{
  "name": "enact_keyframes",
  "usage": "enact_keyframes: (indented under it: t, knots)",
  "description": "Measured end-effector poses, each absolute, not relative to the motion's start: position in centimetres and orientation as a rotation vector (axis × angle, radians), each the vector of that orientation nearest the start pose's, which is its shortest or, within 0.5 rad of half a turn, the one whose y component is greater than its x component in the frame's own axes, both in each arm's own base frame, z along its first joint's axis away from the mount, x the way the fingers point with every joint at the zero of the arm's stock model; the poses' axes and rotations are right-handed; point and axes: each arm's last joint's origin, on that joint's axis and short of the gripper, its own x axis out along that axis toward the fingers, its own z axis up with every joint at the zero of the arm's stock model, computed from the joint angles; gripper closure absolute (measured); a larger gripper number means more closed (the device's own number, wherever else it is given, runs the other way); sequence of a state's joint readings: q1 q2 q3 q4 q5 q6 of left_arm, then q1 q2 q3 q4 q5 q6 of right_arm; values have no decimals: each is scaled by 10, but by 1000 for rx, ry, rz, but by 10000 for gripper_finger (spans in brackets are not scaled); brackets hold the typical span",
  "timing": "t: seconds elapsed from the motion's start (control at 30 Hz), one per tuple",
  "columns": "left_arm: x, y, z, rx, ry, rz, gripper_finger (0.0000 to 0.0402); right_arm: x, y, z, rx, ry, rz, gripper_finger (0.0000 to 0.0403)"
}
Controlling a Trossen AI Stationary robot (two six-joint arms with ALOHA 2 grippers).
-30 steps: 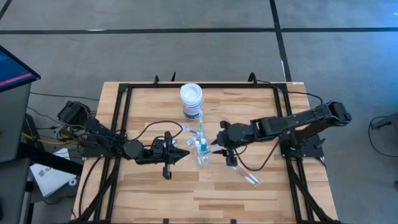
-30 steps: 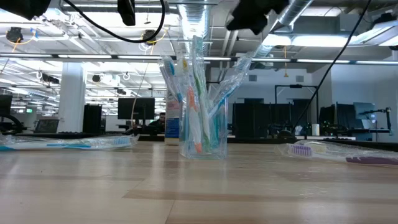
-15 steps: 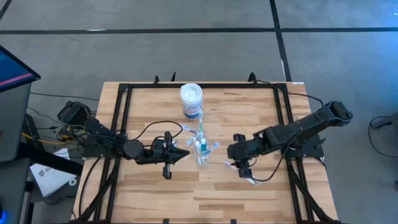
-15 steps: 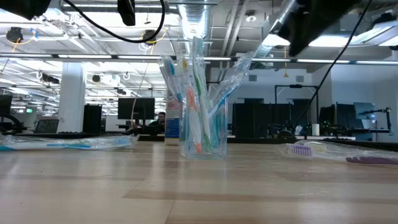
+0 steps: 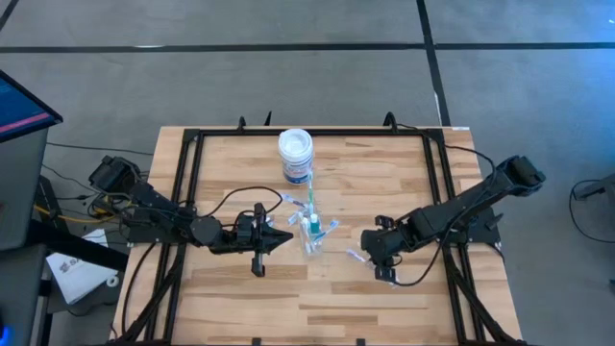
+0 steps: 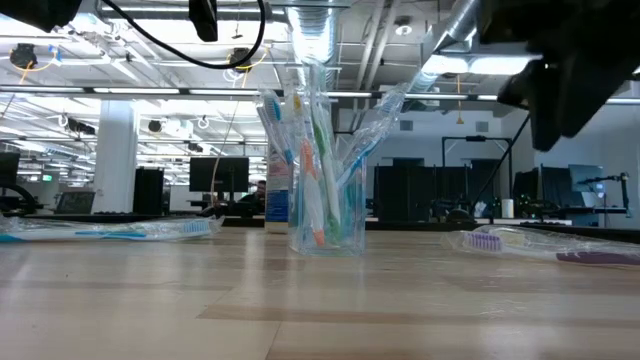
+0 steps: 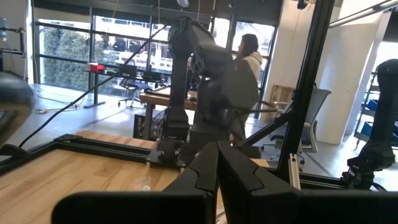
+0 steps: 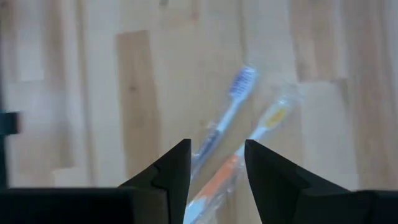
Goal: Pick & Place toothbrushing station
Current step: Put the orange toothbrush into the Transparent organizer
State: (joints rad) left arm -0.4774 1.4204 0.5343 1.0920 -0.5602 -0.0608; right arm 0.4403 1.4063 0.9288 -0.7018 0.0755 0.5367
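Bench [image 5: 384, 308], seen from above: clear plastic cup [image 5: 311, 235] near centre, upright and packed with wrapped toothbrushes [image 6: 318, 160]; white round jar [image 5: 296, 154] at its 12 o'clock. Left gripper [image 5: 284, 239] at the cup's 9 o'clock, just beside it, fingers pressed together and holding nothing. Right gripper [image 5: 382, 274] at the cup's 4 o'clock, fingers apart above two wrapped toothbrushes lying side by side [image 8: 239, 140] flat on the wood, one blue, one orange.
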Motion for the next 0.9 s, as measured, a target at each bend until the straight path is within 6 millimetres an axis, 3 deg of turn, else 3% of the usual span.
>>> enact_keyframes:
  t: [0.63,0.9]
  knots:
    - [249,-111,232,-163,-181,77,401,218,98,164,243,1186,-167,261]
    - [249,-111,232,-163,-182,77,401,216,96,155,254,1146,-190,265]
